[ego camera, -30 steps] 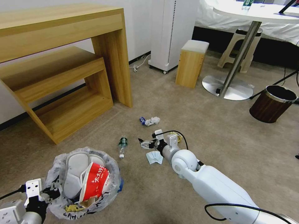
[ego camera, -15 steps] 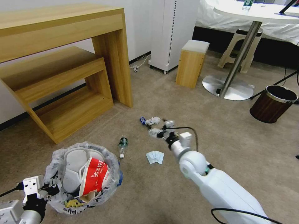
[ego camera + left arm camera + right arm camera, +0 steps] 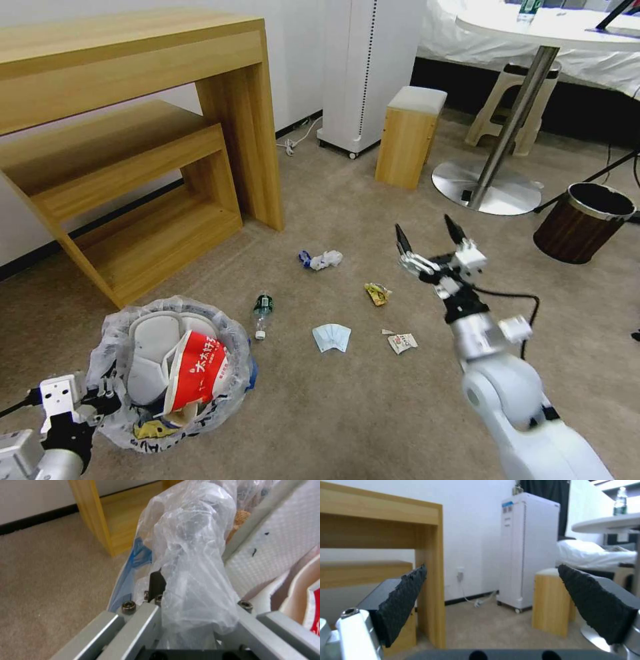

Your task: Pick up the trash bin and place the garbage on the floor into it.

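Nearest the robot, the left gripper (image 3: 100, 400) is clamped on the bag-lined rim of the trash bin (image 3: 113, 333), which hangs low over the floor (image 3: 333, 413). From the left wrist view its fingers (image 3: 156, 582) pinch crinkled plastic at the rim. Two white slippers (image 3: 150, 343) and the crushed red-white bowl (image 3: 197, 370) already sit inside.

Farther out, litter waits on the carpet: the blue face mask (image 3: 331, 337), a small plastic bottle (image 3: 262, 312), a white wrapper (image 3: 402, 343), a yellow wrapper (image 3: 377, 293), and a tissue wad (image 3: 322, 259) beyond.

The right gripper (image 3: 430, 240) is raised in the air above the carpet, fingers spread wide and holding nothing; its pads (image 3: 403, 597) frame bare room.

To do the next pick well, I'd judge it should drop straight onto one flat piece, press the tips into the pile, and close low so the thin item doesn't slip out.
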`<state>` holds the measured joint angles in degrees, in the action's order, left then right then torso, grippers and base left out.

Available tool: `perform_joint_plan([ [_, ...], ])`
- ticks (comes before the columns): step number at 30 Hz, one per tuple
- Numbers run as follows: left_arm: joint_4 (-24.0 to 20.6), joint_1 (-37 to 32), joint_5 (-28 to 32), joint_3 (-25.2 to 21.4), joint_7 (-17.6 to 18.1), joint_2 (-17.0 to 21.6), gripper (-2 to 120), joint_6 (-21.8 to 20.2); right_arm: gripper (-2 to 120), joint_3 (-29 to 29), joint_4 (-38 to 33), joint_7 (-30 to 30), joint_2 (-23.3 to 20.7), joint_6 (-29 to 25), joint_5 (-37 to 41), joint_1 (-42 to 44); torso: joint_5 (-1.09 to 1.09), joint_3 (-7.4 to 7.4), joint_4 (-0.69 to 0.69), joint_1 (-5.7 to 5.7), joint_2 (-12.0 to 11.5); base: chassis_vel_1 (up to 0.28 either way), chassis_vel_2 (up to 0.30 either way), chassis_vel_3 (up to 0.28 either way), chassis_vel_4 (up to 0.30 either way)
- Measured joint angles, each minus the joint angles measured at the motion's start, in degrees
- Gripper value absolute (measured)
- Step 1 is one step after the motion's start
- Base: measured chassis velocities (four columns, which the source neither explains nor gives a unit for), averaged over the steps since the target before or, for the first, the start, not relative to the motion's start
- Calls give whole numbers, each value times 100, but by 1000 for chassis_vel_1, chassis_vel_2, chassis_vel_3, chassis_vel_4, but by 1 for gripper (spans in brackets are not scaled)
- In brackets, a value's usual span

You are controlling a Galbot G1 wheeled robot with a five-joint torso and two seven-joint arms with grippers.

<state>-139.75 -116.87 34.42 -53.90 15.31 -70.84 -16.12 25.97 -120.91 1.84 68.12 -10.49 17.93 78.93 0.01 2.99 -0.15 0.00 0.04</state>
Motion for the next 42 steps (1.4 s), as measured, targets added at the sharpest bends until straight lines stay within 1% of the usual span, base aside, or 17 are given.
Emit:
perform_joint_plan([
  [2, -32, -11, 17, -7, -5, -3, 1, 51, 100, 12, -50, 3, 112, 0, -58, 156, -2, 0, 0, 0, 0, 0, 0, 0, 0],
  [8, -48, -48, 15, -25, -33, -3, 1, 114, 100, -39, -29, 31, 213, 30, -94, 212, -1, 0, 0, 0, 0, 0, 0, 0, 0],
  [9, -38, -60, -12, -26, -92, -3, 1, 169, 100, -95, 21, 50, 251, 53, -143, 186, -1, 0, 1, 0, 0, 0, 0, 0, 0],
  [16, 13, -4, -60, 4, -137, 64, 1, 168, 100, -261, 194, 87, 256, 121, -221, 124, -1, 1, 1, 0, -1, 0, 0, 0, 0],
  [19, 72, 20, -84, 27, -156, 86, 1, 157, 100, -378, 322, 190, 228, 164, -227, 56, -2, 1, -1, 0, -1, 0, 0, 0, 0],
  [24, 123, 37, -71, 56, -112, 80, 1, 157, 100, -611, 463, 398, 237, 240, -231, -80, -2, 1, 1, 0, -1, 0, 0, 0, 0],
  [33, 133, 41, 69, 32, 19, 160, 1, 97, 100, -754, 524, 156, 229, 128, -300, -165, -1, 1, 0, 0, -1, 0, 0, 0, 0],
  [42, 139, 39, 100, 38, 105, 175, 1, 69, 100, -843, 618, 83, 226, -23, -255, -193, -1, 0, 0, 0, -1, 0, 0, 0, 0],
])
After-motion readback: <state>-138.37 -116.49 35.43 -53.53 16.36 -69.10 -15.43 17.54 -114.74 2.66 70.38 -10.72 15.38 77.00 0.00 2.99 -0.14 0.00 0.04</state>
